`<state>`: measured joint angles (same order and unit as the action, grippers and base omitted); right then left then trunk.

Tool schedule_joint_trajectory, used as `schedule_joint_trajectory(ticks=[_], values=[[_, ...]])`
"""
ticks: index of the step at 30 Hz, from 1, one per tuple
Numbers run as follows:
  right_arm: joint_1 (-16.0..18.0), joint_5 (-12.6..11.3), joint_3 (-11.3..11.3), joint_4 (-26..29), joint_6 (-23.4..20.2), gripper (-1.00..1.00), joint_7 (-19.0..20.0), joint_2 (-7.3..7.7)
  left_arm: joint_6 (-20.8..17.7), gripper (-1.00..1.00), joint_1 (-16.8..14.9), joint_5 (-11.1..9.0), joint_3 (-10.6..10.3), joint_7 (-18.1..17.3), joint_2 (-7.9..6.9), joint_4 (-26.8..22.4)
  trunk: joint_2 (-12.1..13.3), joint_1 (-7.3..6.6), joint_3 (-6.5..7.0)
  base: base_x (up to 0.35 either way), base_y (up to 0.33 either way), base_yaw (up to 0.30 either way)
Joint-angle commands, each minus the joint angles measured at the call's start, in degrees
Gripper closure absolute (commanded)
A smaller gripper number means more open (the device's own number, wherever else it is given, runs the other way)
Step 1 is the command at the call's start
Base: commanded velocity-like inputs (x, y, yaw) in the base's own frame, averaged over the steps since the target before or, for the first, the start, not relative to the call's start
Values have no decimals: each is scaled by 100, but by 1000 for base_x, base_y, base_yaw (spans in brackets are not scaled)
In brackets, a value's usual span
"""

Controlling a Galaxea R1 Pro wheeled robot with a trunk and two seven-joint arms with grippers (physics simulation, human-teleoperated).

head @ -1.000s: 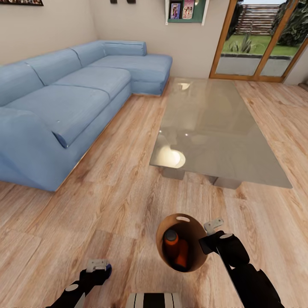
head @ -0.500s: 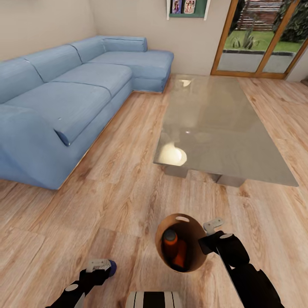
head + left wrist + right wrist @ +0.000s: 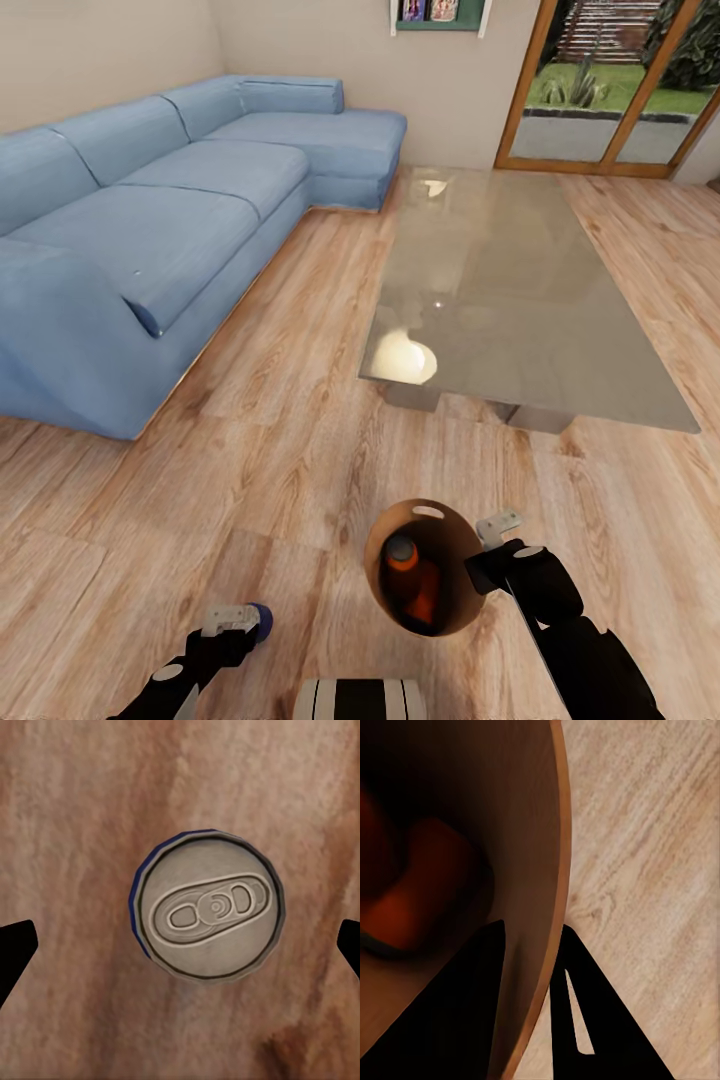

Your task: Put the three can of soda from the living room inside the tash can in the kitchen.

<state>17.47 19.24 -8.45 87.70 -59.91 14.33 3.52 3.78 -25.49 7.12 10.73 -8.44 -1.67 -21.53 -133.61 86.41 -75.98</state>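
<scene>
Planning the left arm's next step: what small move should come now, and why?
Probably lower the left gripper and close on the blue can: it stands upright on the floor, centred between the open jaws. Two orange cans already sit in the bin that the right gripper holds.

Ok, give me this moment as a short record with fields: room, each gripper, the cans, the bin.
room: wood floor, blue sofa, glass table
right gripper: shut on the bin's rim
bin: held off the floor, two orange cans inside
left gripper: open above the blue can, jaws not touching it
blue can: not in bin
</scene>
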Motion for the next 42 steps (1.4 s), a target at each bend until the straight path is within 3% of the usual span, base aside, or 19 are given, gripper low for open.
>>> schedule_joint_trajectory(ticks=[1,21,42], values=[[2,-96,-1,1,-9,100,9,-1,0,-100,0,0,0,0,0,0,0,-1,-9,0,0,0],[2,-96,2,1,-9,100,9,-2,0,-100,0,0,0,0,6,0,0,-1,-71,90,0,-1],[2,-96,-6,4,-9,100,9,-1,0,-100,0,0,0,1,6,0,0,-1,-257,0,0,-60]])
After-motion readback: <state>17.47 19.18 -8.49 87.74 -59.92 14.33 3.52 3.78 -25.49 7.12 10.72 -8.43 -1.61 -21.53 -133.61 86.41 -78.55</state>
